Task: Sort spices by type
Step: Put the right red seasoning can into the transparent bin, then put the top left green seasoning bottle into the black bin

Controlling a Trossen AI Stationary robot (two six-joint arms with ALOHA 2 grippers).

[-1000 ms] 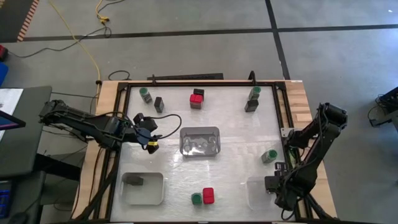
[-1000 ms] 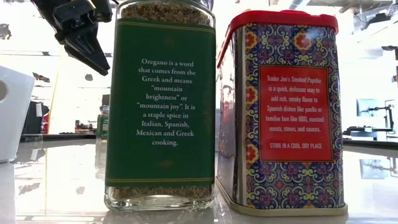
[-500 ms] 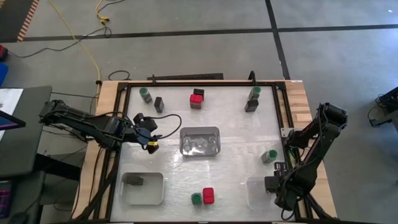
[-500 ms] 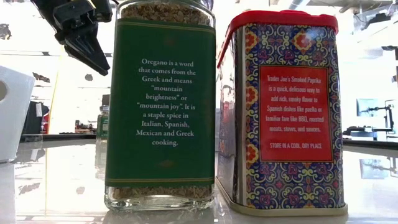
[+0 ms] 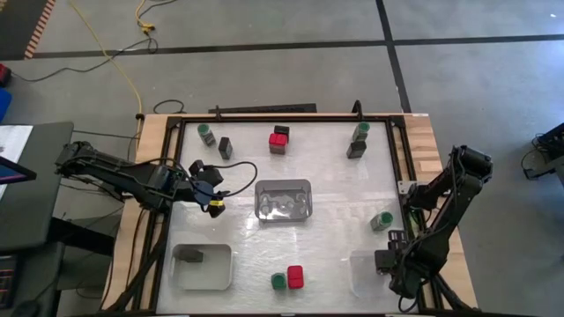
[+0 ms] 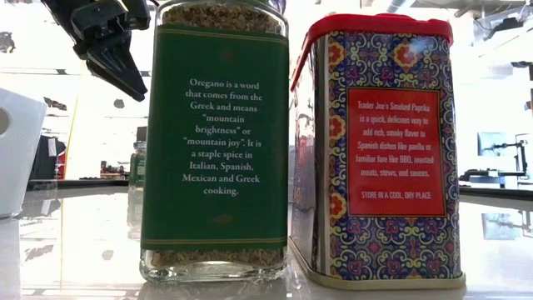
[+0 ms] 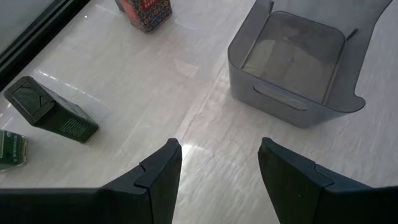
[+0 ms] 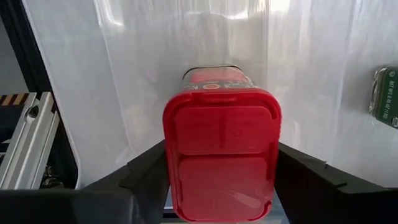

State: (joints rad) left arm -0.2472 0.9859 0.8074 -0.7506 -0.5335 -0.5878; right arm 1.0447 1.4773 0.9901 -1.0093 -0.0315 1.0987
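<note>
My right gripper (image 8: 221,186) points down into the clear tray (image 5: 359,273) at the near right, opening around a red-topped spice tin (image 8: 221,158). At the table's left my left gripper (image 7: 219,168) hangs open above bare table, nothing between its fingers; the low view shows it (image 6: 112,50) too. An oregano jar (image 6: 215,142) and a paprika tin (image 6: 379,142) stand side by side at the near edge. A dark box (image 5: 191,256) lies in the white tray (image 5: 216,273) at the near left. Further spices stand along the far edge (image 5: 279,141) and at the right (image 5: 382,220). My right gripper has the tin between its two fingers (image 8: 146,171), which are at its two opposite sides just below the red lid (image 8: 169,155); no gap shows. The fingers come from above, pointing down. The tin is upright inside the clear tray; whether its base rests there, I cannot tell.
A grey tray (image 5: 284,200) sits mid-table, in front of my left gripper (image 7: 292,62). A dark box (image 7: 50,112) stands upright near the far left, a green-lidded jar (image 5: 205,132) beside it. A black frame (image 5: 264,114) rims the table.
</note>
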